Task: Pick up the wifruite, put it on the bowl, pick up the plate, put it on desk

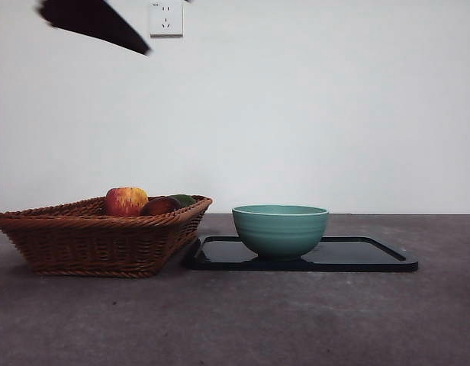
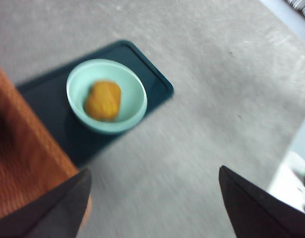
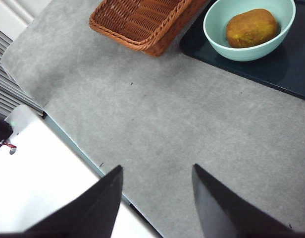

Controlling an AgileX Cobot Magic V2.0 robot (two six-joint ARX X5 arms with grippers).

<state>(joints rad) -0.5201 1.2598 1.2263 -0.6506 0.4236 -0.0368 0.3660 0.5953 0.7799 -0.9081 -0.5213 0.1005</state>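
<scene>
Already the wifruite (image 3: 251,28) sits inside the bowl (image 1: 280,229) on the black tray (image 1: 372,259) beside the basket (image 1: 98,240), both left gripper (image 2: 155,203) and right gripper (image 3: 157,203) hovering above the desk (image 1: 296,320), jaws apart, empty.

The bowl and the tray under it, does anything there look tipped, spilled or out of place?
Nothing stands out. The bowl stands upright on the black tray, which lies flat on the desk. The brown fruit rests inside the bowl, nothing spilled. The basket sits level beside the tray. Both grippers are open and clear of them.
</scene>
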